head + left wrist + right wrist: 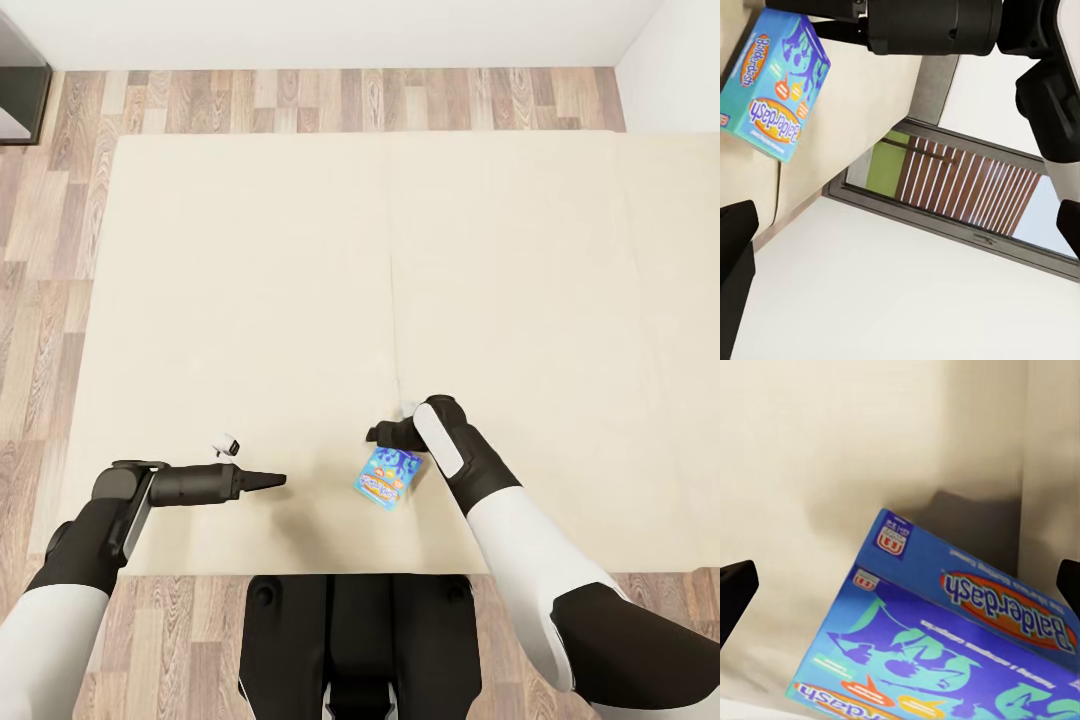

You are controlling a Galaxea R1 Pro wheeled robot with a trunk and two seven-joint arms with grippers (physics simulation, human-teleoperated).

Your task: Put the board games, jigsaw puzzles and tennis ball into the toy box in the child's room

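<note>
A big beige bed [300, 300] fills most of the room here, with wood floor [40, 300] around it. A small blue board game [389, 477] sits on the near part of the bed, a little to the right of the middle. It is tilted, with one side off the mattress. Its side reads "Balderdash".

The right gripper [385, 433] is right above the far edge of the blue box, pointing left. In the right wrist view its two dark fingers [735, 592] are spread wide, one on each side, with the box [952, 637] between them and close. I cannot tell if they touch it.

The left gripper [275, 481] hangs over the bed to the left of the box, well apart from it, pointing at it. Its fingers are spread wide open and hold nothing.
</note>
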